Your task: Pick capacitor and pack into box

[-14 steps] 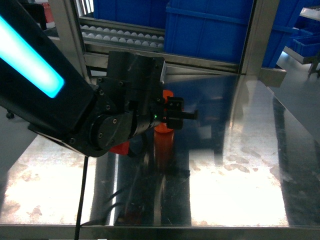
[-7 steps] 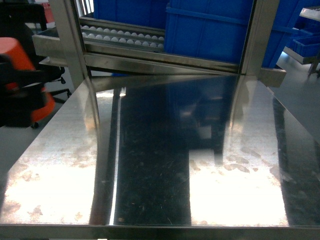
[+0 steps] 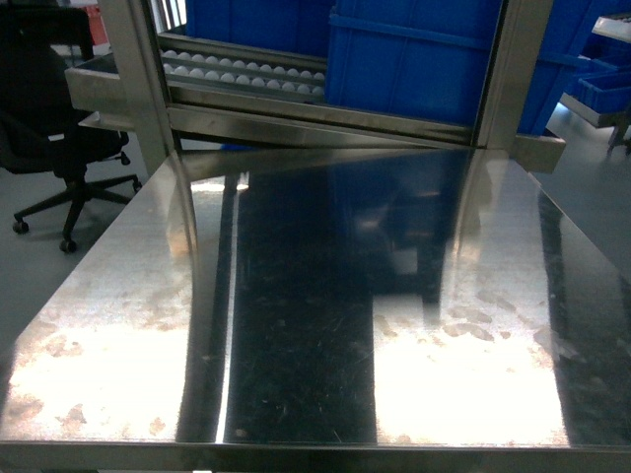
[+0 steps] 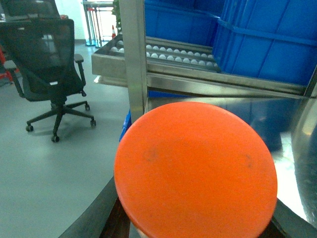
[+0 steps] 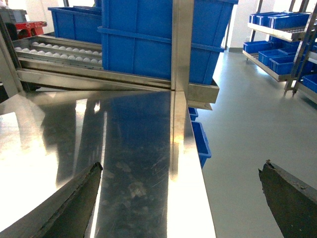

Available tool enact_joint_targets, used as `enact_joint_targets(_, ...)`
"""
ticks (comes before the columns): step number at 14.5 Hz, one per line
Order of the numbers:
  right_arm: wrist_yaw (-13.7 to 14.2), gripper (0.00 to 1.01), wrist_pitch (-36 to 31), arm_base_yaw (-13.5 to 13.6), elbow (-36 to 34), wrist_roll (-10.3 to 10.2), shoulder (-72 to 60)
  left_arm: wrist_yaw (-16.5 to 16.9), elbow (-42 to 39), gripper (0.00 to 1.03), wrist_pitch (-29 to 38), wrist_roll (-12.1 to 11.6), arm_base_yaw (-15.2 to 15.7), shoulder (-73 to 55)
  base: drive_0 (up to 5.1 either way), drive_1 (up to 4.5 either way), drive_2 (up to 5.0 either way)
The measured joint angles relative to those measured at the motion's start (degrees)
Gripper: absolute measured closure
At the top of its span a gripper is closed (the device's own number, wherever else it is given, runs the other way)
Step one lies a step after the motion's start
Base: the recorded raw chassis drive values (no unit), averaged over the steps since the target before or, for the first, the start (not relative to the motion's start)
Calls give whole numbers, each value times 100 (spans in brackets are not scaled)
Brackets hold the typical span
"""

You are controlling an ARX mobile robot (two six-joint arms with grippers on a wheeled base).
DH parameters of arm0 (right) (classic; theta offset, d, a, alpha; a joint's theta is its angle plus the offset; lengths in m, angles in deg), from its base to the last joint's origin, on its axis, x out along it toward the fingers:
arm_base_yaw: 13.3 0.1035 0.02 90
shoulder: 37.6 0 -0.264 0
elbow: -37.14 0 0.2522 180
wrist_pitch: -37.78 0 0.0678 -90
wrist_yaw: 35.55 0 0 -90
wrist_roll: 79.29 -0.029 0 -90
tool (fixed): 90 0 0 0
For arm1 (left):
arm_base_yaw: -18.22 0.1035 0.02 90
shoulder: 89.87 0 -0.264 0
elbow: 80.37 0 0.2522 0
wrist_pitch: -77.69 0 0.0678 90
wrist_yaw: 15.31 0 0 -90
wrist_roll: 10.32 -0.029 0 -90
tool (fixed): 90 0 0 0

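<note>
Neither arm shows in the head view. The left tool (image 4: 195, 233) holds the capacitor (image 4: 195, 171), its dark fingers (image 4: 94, 218) showing at the bottom corners. The right tool (image 5: 181, 198) stands wide open, fingers (image 5: 74, 203) at lower left and lower right.

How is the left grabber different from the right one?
The left gripper holds the orange capacitor; the right gripper holds nothing. The left gripper's jaws hug the capacitor; the right gripper's are spread wide above the steel table. Both have dark fingers.
</note>
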Motion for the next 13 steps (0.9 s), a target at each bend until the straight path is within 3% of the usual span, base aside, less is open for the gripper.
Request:
enact_joint_targets(3,2,3,2,0,0,0,0,435,-363,58,-387,0,365,732,0,0,0)
enact_joint_targets(9,2,3,0,0,0,0,0,632,-494,58,-649,2,581,1169,0,0,0)
enact_joint_targets(10,2,3,-2,0,0,0,0,1093,-557,58,-813,0,997,1399,0,0,0)
enact_joint_targets(11,7,3,2,0,0,0,0,1091,-595,58,-949,9,1130,1585,0,0,0)
enact_joint_targets(13,4,3,-2,0,0,0,0,1167,-780,58,-841,9,1086,1812,0,0,0)
